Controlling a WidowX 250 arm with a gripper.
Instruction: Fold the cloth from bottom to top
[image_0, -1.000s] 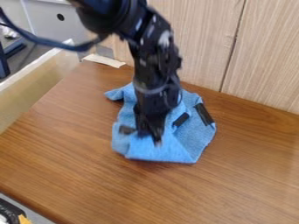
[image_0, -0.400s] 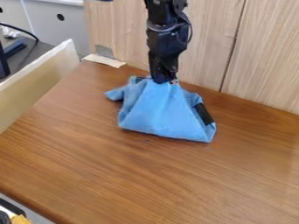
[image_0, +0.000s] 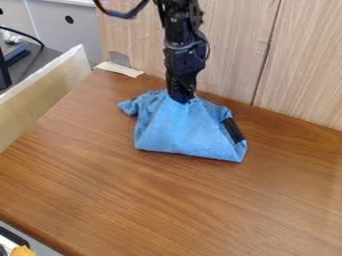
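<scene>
- Gripper (image_0: 181, 99) at 12 o'clock on the cloth, taking the cloth's middle as the clock's centre; it touches the far edge, and I cannot tell whether it is wide, narrow or pinching fabric.
- Nearest, towards 7 o'clock, a yellow-orange item (image_0: 24, 251) sits off the table, well apart from the work.
- Brown table (image_0: 160, 205) runs out towards 6 o'clock, under the cloth.
- Blue cloth (image_0: 180, 131) lies on it, its near edge a fairly straight fold from 7 to 5 o'clock. The fold looks nearly made; probably only settling and letting go remain.
- Black strip (image_0: 233, 130) at 3 o'clock on the cloth: plain, with no lettering I can read.
- At the far edge, good practice is to set the raised layer down low, let go gently, then rise straight up; a sideways pull could drag it back or rumple it. The loose corner (image_0: 129, 106) at 10 o'clock may want squaring afterwards.
- Farther, a pale strip (image_0: 119, 69) towards 11 o'clock carries no legible label.
- Farthest, wood panelling (image_0: 230, 50) at 1 o'clock; avoid nudging it when lifting.
</scene>
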